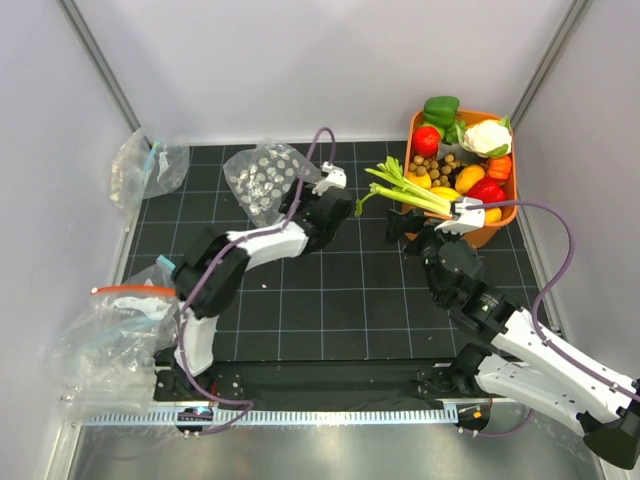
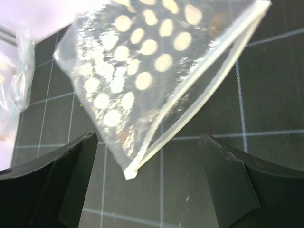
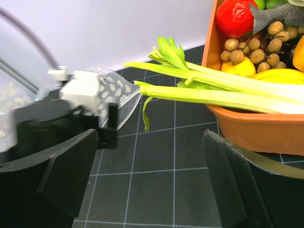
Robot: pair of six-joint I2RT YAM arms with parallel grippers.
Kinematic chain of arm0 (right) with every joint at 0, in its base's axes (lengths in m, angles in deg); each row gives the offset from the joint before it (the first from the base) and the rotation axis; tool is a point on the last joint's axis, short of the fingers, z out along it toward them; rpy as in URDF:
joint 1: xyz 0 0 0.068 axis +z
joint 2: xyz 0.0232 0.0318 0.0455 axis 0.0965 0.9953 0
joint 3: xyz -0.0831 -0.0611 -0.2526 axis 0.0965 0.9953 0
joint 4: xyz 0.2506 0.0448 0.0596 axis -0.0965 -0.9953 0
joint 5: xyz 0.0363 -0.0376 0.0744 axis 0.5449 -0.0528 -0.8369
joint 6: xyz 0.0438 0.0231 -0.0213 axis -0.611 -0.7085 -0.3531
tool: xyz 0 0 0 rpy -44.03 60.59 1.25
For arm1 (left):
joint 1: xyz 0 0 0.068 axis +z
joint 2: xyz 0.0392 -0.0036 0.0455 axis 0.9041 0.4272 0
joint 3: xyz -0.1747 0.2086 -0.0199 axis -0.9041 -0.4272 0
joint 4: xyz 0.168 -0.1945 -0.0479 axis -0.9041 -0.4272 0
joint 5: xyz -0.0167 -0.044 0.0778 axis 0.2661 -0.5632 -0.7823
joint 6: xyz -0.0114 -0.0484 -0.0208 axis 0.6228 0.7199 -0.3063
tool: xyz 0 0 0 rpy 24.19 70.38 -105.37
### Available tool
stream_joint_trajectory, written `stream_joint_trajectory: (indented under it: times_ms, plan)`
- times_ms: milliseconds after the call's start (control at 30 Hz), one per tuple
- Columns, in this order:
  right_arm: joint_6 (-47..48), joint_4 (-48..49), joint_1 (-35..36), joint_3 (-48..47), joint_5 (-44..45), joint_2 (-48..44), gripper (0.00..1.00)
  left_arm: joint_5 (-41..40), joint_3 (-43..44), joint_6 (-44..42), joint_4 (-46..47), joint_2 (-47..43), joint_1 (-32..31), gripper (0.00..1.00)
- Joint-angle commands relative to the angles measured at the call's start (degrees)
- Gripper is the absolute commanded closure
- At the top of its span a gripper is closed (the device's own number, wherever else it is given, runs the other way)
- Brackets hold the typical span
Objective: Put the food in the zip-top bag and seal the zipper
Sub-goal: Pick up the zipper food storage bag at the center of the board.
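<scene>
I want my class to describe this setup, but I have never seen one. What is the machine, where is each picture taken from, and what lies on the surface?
Two white-and-black robot arms are bolted at the table's near edge. One picture looks down from above; the other two come from cameras on each wrist. The left tool is open, holding nothing, at the corner of a clear plastic bag printed with white dots, its pale zipper strip gaping. The right tool is open and empty too, facing the long pale-green celery stalk lying over the rim of an orange tub of toy produce. Other clear bags lie at the left.
</scene>
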Motion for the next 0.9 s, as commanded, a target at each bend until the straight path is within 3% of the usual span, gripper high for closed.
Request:
stream_joint_trajectory:
  times_ms: [0,167,433,533,567,633,667,733,767,867]
  plan:
    - [0.0,2.3,0.0,0.0,1.0,-1.6,0.00,-4.3,8.0,-8.4,0.5,6.6,0.6,0.08]
    - [-0.1,2.2,0.0,0.1,1.1,-2.1,0.01,-1.7,14.0,-10.5,-2.1,12.2,3.6,0.09]
    - [-0.3,2.0,0.0,0.0,0.9,-2.3,0.00,-6.2,17.8,-12.8,-2.5,20.6,6.3,0.11]
    - [-0.2,2.2,0.0,0.0,0.6,-2.2,0.00,-6.4,18.7,-12.4,-2.5,21.4,7.1,0.26]
    - [-0.3,2.1,0.0,0.0,0.5,-1.9,0.00,-6.4,18.8,-12.5,-2.5,21.5,7.3,0.40]
    - [-0.3,2.2,0.0,0.0,0.3,-1.6,0.00,-7.0,19.7,-11.9,-2.5,21.7,7.8,0.55]
    - [-0.2,2.2,0.0,0.0,0.3,-1.6,0.01,-6.9,19.8,-11.7,-4.0,21.7,7.9,0.71]
    - [-0.3,2.3,0.0,-0.1,0.2,-1.5,0.00,-7.9,19.8,-11.4,-4.3,21.3,8.1,0.94]
    - [-0.3,2.2,0.0,-0.1,0.2,-1.4,0.00,-8.1,19.7,-10.7,-4.5,20.6,8.1,1.00]
    - [-0.2,2.3,0.0,-0.1,0.0,-1.5,0.00,-8.2,20.0,-3.4,-9.8,17.3,6.9,1.00]
